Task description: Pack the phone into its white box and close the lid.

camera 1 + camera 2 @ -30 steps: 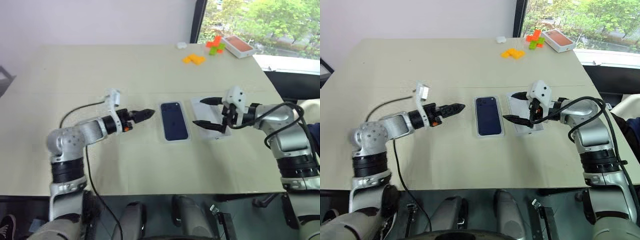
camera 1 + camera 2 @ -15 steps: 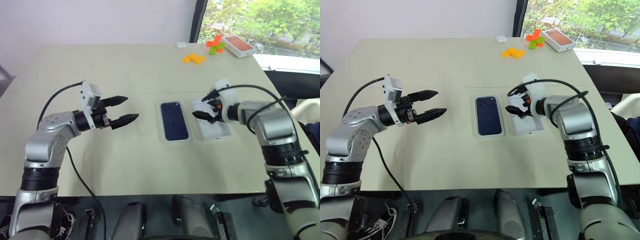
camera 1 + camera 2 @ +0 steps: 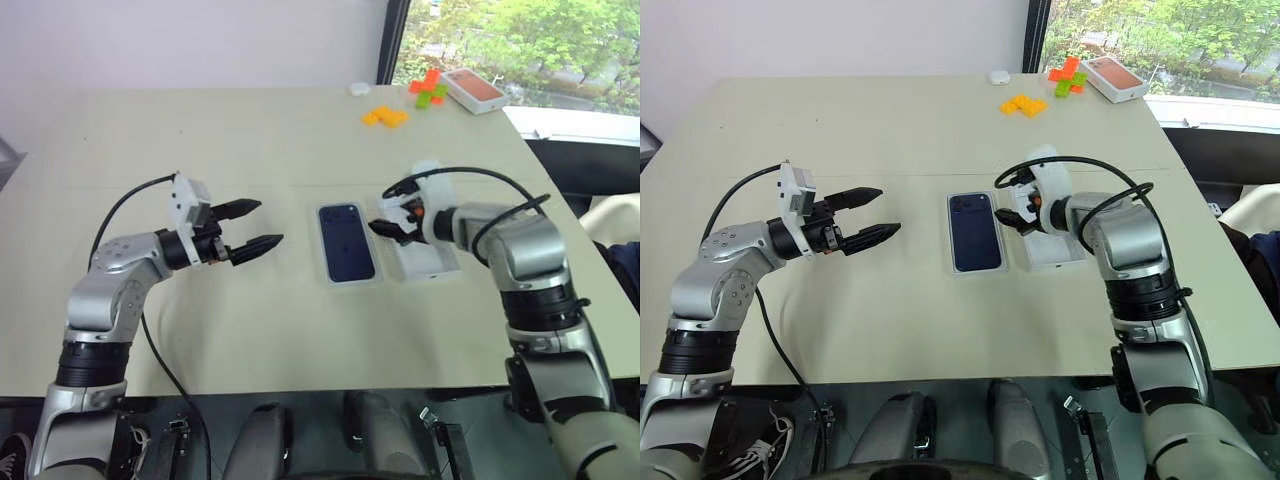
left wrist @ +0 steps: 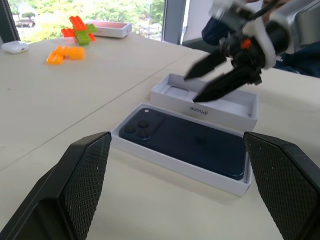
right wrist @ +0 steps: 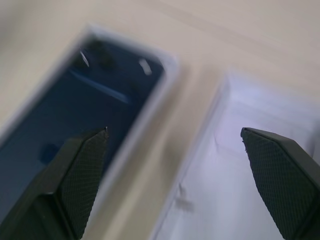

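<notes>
The phone [image 3: 347, 241] lies in the white box [image 3: 349, 279] mid-tabletop, long axis running away from the robot. The lid [image 3: 425, 262] lies just right, under the nearer right tool [image 3: 385, 222], open and empty. The left tool [image 3: 255, 226], also open and empty, hovers well apart.

Far table edge: orange blocks [image 3: 386, 118], red-green blocks [image 3: 430, 88], orange-top box [image 3: 475, 90], white case [image 3: 359, 89].

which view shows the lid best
The left wrist view: the lid lies open side up behind the boxed phone, its white inside showing. Head views show it partly behind the right gripper; right wrist view blurs it.
</notes>
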`<state>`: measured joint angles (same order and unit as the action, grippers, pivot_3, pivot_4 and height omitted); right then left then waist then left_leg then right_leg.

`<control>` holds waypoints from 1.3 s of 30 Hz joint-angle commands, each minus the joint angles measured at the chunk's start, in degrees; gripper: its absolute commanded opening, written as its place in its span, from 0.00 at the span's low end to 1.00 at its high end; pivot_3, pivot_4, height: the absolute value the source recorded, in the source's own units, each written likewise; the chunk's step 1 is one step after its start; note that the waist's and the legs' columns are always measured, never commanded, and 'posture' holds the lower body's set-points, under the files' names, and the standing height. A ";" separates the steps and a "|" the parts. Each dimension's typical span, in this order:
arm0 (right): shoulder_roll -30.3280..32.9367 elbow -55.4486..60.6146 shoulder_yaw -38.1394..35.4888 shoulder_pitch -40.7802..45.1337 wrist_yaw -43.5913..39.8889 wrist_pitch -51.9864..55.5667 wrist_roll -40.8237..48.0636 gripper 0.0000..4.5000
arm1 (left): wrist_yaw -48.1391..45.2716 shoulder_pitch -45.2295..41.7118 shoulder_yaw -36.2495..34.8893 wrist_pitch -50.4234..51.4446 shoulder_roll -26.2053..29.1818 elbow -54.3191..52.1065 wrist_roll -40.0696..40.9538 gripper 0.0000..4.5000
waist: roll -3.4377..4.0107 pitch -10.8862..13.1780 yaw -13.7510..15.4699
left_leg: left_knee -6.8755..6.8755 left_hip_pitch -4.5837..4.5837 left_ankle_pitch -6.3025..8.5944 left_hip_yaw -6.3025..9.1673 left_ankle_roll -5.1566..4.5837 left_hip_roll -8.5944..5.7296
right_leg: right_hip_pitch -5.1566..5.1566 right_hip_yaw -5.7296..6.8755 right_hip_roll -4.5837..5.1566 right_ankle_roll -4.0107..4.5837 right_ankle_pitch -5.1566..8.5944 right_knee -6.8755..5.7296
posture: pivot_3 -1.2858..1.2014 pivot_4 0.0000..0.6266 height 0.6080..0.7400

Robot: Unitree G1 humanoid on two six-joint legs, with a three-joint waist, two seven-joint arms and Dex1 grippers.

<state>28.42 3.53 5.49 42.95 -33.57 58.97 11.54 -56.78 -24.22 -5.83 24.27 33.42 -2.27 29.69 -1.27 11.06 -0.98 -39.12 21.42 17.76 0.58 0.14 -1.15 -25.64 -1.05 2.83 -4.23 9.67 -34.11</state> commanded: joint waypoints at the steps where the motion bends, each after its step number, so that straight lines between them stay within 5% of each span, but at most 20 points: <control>1: 1.58 3.14 1.10 -1.51 -1.37 -6.86 -0.91 0.79 | 2.79 -0.99 0.98 3.59 -0.55 1.76 -0.55 1.00 | -0.01 -0.01 0.05 | 0.00 -0.03 0.00 0.00 0.00 0.01 | 0.03 0.00 -0.02 0.00 0.00 0.00 | 0.52 0.24 1.00; 4: 3.78 2.90 3.16 -3.23 -3.28 -14.43 -3.06 0.46 | 7.26 -1.85 1.16 6.30 -2.69 2.77 -1.06 0.80 | -0.01 -0.01 0.26 | -0.05 -0.01 0.00 0.03 0.00 -0.01 | 0.09 0.01 -0.02 -0.01 0.01 0.02 | 0.52 0.24 1.00; 8: 8.81 0.86 9.67 -5.98 -5.34 -26.19 -10.33 0.00 | 11.88 -1.39 4.37 6.76 -6.44 2.20 -4.12 0.37 | -0.02 -0.01 0.21 | -0.05 0.00 0.01 -0.04 -0.02 -0.08 | 0.10 -0.01 0.08 -0.02 0.00 0.08 | 0.52 0.24 1.00; 11: 7.88 -0.43 9.71 -6.42 -5.63 -26.49 -10.39 0.00 | 14.35 -1.28 7.43 5.01 -8.43 3.08 -7.89 0.02 | -0.03 -0.01 0.05 | -0.05 -0.01 0.02 -0.07 -0.04 -0.08 | 0.09 -0.04 0.09 -0.02 0.00 0.08 | 0.52 0.24 1.00; 21: 6.77 -2.46 11.78 -8.21 -7.14 -29.37 -14.01 0.00 | 21.65 -3.84 13.79 5.71 -13.46 7.99 -16.41 0.01 | -0.03 -0.01 0.18 | -0.06 -0.07 0.00 -0.04 -0.01 0.02 | 0.10 -0.06 -0.07 0.00 0.00 0.01 | 0.52 0.24 1.00; 39: 4.46 -0.72 12.71 -11.50 -12.27 -30.82 -15.25 0.00 | 17.29 -5.21 17.29 5.30 -15.52 9.19 -18.67 0.01 | -0.03 -0.02 0.19 | -0.08 -0.12 0.00 -0.03 -0.01 -0.01 | 0.16 -0.06 -0.03 0.00 0.00 0.01 | 0.52 0.24 1.00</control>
<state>33.95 -0.48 19.39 31.55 -44.57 27.45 -5.91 -38.29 -29.65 10.55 28.78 17.96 8.87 10.57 -1.29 11.03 -0.80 -39.21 21.30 17.76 0.56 0.12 -1.16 -25.48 -1.11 2.80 -4.23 9.67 -34.10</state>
